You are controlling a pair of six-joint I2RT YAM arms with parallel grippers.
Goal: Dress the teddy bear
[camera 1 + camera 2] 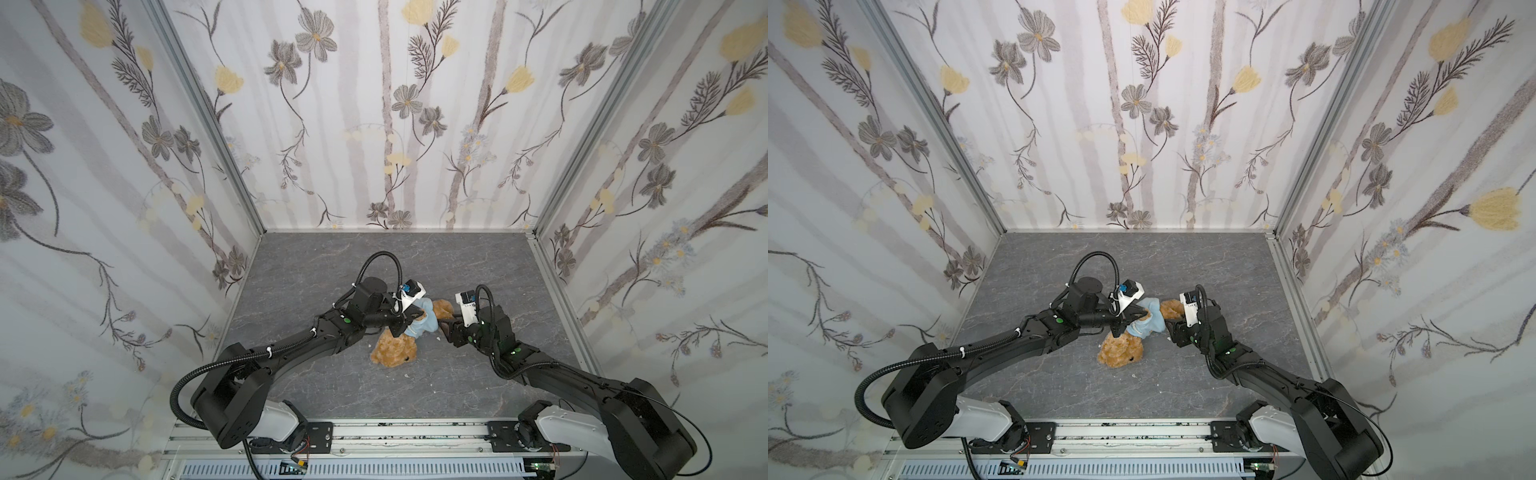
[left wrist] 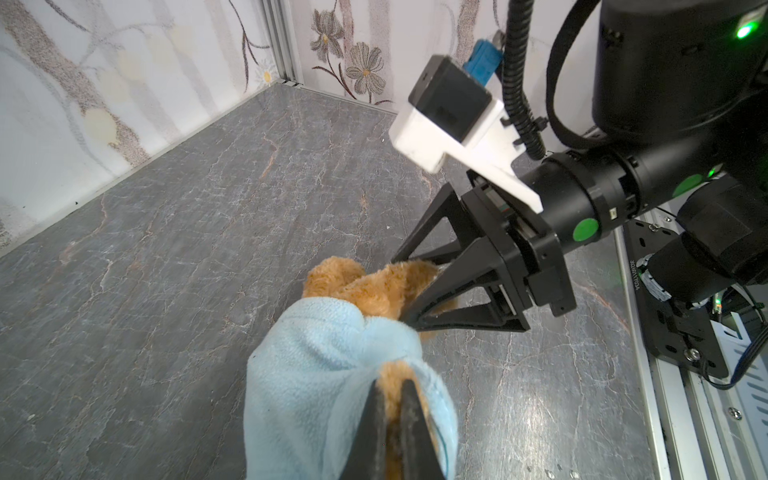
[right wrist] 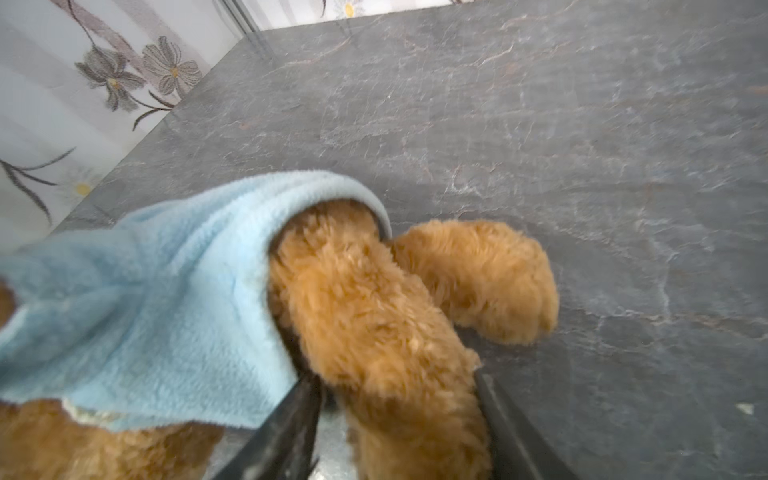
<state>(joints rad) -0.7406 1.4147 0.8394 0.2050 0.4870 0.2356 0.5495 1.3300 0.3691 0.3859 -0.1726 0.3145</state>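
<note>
**Teddy bear partly dressed, held by both grippers at mid-table**

The teddy bear [image 1: 395, 352] lay near the middle of the grey marbled tabletop [image 1: 332, 266], with its head toward the front edge and its legs toward the back edge. A light-blue top [image 1: 424, 325] covered its torso. Its hem [image 3: 332, 183] sat around the hips, and both legs [image 3: 374, 324] poked out bare.

The left gripper [image 2: 392, 388] was pinched tight on a tuft of brown fur ringed by blue fabric, probably a paw at a sleeve opening, though the close view left that unsure. The right gripper [image 3: 392, 395] straddled one leg with its fingers partway apart. Whether they pressed on the leg could not be told.

The dressing looked mostly done. What seemed left was freeing any hidden arm and pulling the top straight.

Bare surface lay open toward every edge, well clear of the walls. The two grippers crowded close together over the bear.
</note>
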